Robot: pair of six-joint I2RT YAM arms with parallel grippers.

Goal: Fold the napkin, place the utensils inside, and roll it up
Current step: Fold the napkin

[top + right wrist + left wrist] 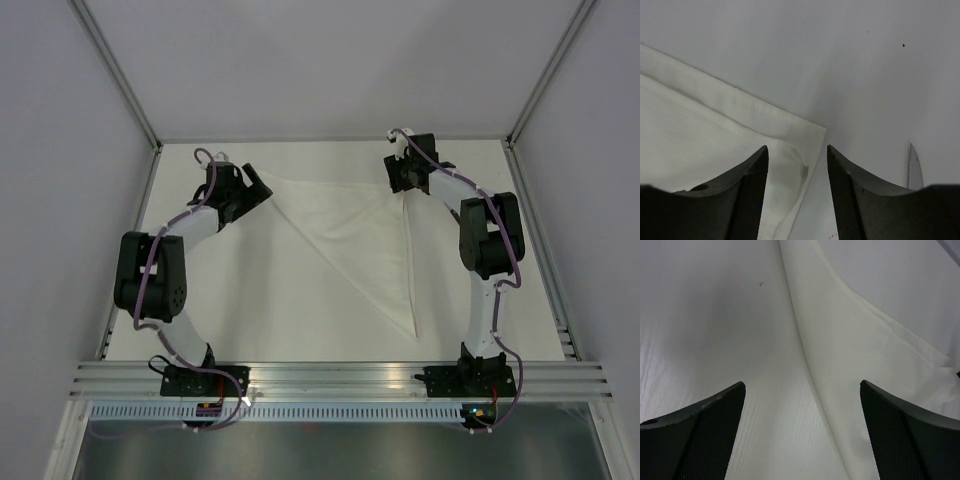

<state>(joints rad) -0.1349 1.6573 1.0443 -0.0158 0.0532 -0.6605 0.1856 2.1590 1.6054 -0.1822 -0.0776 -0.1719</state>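
The napkin (365, 235) lies flat on the table as a white folded triangle, with a short edge along the back and its tip pointing toward the near right. My left gripper (262, 188) is wide open at the triangle's far-left corner; the left wrist view shows the napkin's edge (840, 365) running between the fingers. My right gripper (400, 188) is open over the far-right corner, and that corner (790, 145) lies between its fingers, unclamped. A silver knife blade tip (914, 170) shows just right of the right finger; the rest of the knife is hidden.
The white tabletop (250, 300) is enclosed by grey walls on the left, back and right. An aluminium rail (340, 378) carrying both arm bases runs along the near edge.
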